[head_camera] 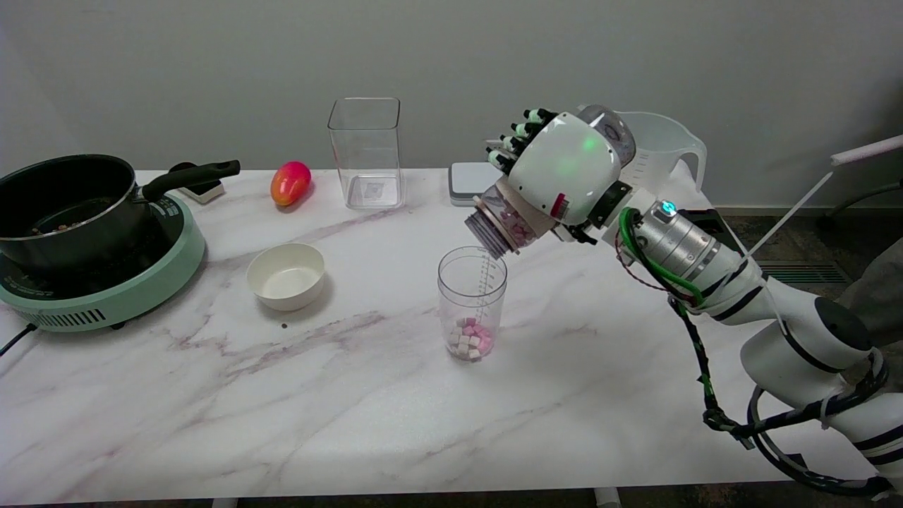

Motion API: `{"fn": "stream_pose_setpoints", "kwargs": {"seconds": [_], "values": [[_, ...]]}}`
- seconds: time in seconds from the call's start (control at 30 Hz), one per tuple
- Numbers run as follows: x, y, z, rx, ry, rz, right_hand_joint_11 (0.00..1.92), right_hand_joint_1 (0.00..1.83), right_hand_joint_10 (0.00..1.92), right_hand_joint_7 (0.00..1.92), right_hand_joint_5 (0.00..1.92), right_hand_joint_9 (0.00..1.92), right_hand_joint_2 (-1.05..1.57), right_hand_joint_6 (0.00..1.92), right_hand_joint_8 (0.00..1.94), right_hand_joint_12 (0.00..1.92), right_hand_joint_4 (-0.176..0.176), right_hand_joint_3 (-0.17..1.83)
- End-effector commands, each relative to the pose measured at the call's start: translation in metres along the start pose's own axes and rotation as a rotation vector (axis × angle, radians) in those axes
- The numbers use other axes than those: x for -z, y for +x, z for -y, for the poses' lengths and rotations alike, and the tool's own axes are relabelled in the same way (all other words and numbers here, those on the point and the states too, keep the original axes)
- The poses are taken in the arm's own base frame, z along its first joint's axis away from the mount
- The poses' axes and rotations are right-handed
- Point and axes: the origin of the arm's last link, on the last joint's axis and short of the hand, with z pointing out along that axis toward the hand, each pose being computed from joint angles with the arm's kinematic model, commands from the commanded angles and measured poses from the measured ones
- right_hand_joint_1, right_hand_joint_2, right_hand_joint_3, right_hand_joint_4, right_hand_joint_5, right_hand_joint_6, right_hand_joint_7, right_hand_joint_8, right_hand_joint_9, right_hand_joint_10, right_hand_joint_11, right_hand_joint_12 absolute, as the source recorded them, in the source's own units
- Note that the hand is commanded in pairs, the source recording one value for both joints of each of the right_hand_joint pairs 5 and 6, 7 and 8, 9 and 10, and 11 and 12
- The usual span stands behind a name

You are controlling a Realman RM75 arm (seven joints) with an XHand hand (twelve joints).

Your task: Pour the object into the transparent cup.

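Right hand (pixel 564 169), glossy white shell with black fingers, wrapped tightly round a clear jar (pixel 509 220) and holding it tilted steeply down-left. Ribbed, threaded jar mouth poised just above the right rim of the transparent cup (pixel 472 300), whether touching it cannot be told. Inside the jar, near the mouth, a few small pink and white cubes visible. At the bottom of the cup, a round straight-walled tumbler with a printed scale, a small heap of pink and white cubes (pixel 470 341), soft-edged and matte. Standing near the middle of a white marble-patterned table (pixel 353 423) with faint purple-grey veins.

Left of the cup, a cream bowl (pixel 286 275), smooth and round. Far left, a black saucepan (pixel 67 204) on a mint-green cooker (pixel 134 282). Along the far edge, a red-orange mango (pixel 290 183), a tall square clear container (pixel 365 152) and, behind the hand, a translucent measuring jug (pixel 663 152).
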Motion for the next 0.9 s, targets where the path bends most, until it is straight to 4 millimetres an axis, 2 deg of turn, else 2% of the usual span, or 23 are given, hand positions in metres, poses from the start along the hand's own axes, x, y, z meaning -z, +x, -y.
{"fn": "stream_pose_setpoints", "kwargs": {"seconds": [0.03,0.9], "values": [[0.0011,0.0054,-0.0062,0.048,0.0,-0.04,1.17,1.47,1.35,1.47,1.26,1.35,0.84,1.26,1.47,1.17,0.0,0.66],[0.0008,0.0078,0.0028,0.106,0.037,-0.06,1.2,1.45,1.37,1.48,1.27,1.37,0.92,1.27,1.48,1.2,0.0,0.62]]}}
